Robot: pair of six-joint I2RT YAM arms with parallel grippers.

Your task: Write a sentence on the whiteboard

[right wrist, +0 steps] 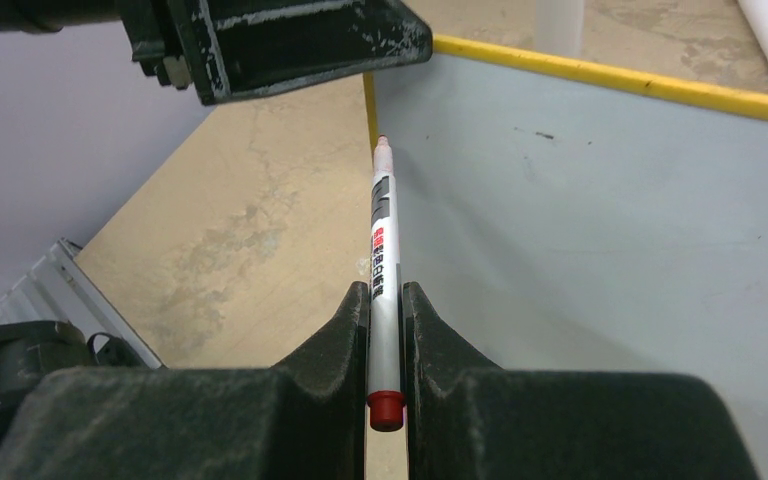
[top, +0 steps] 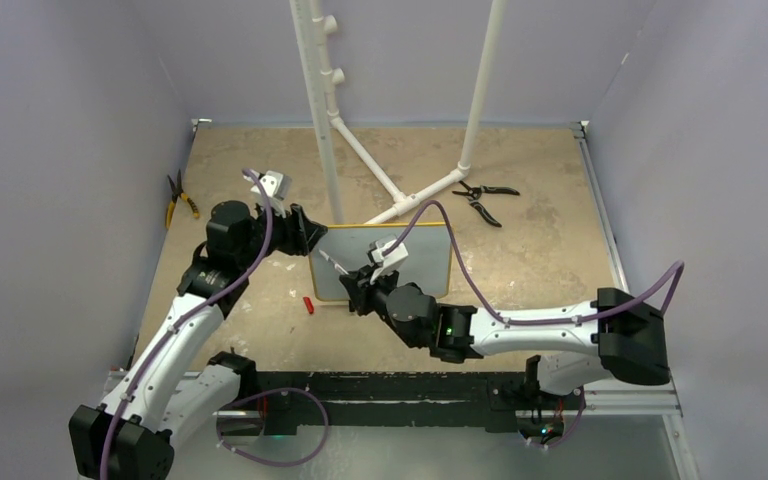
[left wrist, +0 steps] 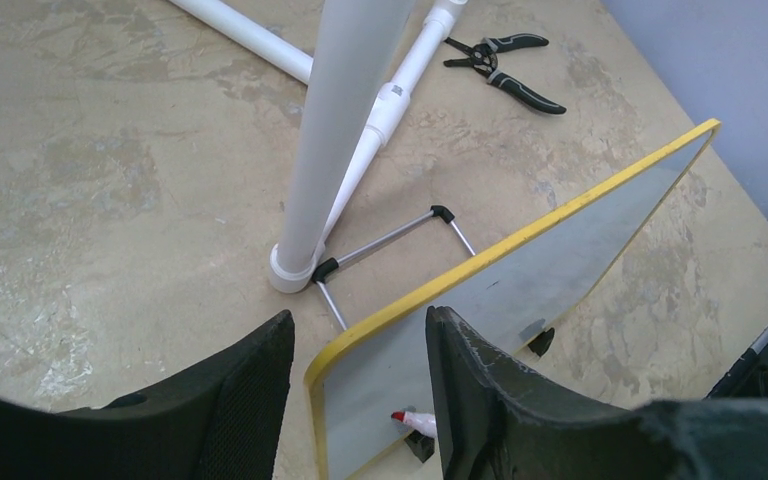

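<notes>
A: Where do we find the board?

B: The board (top: 415, 255) stands mid-table, tilted back on its wire stand (left wrist: 390, 238), with its face toward our bases.

A: And our arms?

B: Our left arm (top: 185, 325) climbs from its base, bends at the elbow and reaches in to the board's upper left corner. Our right arm (top: 545, 320) lies low and stretches leftward, its wrist in front of the board's lower left part.

A: The pincers?

B: Our left gripper (left wrist: 360, 318) is half open and straddles that yellow corner. One finger is in front of the face, and the other stands off the rim with a gap showing. Our right gripper (right wrist: 387, 295) is pressed together on the marker (right wrist: 380, 215), pinching the barrel near its red end. The tip points at the top left of the face, just beside the frame. It looks very near the surface, though we cannot tell whether it touches.

A: What room do we have?

B: A white pipe (left wrist: 335, 130) has its foot just behind the board, beside the stand. A red cap (top: 308, 305) lies on the table (top: 260, 170) near the board's lower left corner. Black pliers (top: 485, 197) lie beyond the board to the right, well apart. Yellow pliers (top: 180, 200) sit by the table's left edge, behind our left arm. The left gripper hangs just above the marker tip.
</notes>
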